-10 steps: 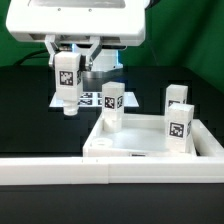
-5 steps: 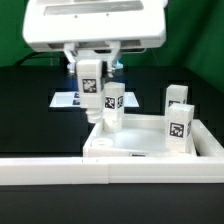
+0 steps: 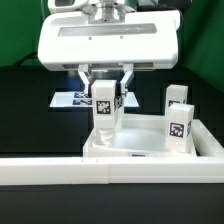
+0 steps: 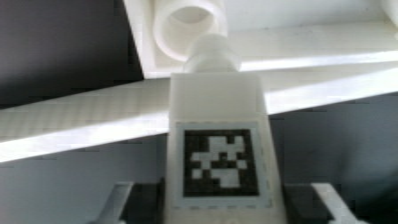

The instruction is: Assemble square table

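Gripper (image 3: pixel 103 82) clamped on a tagged white table leg (image 3: pixel 103 108), held upright over the square tabletop (image 3: pixel 150 140), three more legs (image 3: pixel 180 118) standing at its other corners

leg (image 4: pixel 217 120): white block w/ b&w tag, gripped between jaws, tapered tip over tabletop
tabletop (image 4: pixel 320 55): white slab, round hole near tip
counter (image 4: pixel 63 40): black

From where I sit, the held leg (image 3: pixel 103 108) hides the leg standing behind it almost wholly. The held leg blocks the marker board (image 3: pixel 75 98) in part. In the wrist view the leg (image 4: pixel 217 130) is blurred, its lower end cut off; the jaws barely show.
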Robot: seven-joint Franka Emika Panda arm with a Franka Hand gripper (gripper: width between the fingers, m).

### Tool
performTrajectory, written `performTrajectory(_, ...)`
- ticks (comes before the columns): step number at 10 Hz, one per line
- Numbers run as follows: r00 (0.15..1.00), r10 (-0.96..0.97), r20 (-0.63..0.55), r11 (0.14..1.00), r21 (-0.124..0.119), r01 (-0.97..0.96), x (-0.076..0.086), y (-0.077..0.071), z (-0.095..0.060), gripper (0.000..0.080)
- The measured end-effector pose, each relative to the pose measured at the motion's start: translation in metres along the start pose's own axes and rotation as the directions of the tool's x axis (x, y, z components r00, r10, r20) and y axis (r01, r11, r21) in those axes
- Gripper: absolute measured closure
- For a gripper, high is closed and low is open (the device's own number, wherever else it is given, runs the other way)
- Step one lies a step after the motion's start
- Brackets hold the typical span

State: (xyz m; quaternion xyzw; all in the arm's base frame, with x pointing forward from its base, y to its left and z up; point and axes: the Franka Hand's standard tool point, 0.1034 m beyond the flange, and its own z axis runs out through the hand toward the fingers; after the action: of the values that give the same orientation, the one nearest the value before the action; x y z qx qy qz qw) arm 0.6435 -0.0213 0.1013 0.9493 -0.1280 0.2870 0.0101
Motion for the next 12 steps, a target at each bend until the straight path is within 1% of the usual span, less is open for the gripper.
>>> performTrajectory(2, 1.000, -0.002, 0.002, 1.000, -0.001, 0.002, -0.001, 0.000, 0.000, 0.0509)
performTrajectory(5, 1.000, -0.009, 0.013, 1.000, -0.006, 0.009, -0.013, 0.003, -0.002, 0.0509)
performTrajectory(6, 1.000, -0.014, 0.000, 1.000, -0.011, 0.014, -0.014, 0.007, -0.002, 0.0509)
performTrajectory(9, 1.000, -0.018, -0.023, 1.000, -0.014, 0.018, -0.013, 0.007, 0.000, 0.0509)
performTrajectory(10, 0.999, -0.020, -0.035, 1.000, -0.016, 0.019, -0.011, 0.007, 0.002, 0.0509)
performTrajectory(12, 0.999, -0.026, -0.025, 1.000, -0.019, 0.025, -0.017, 0.005, 0.011, 0.0509)
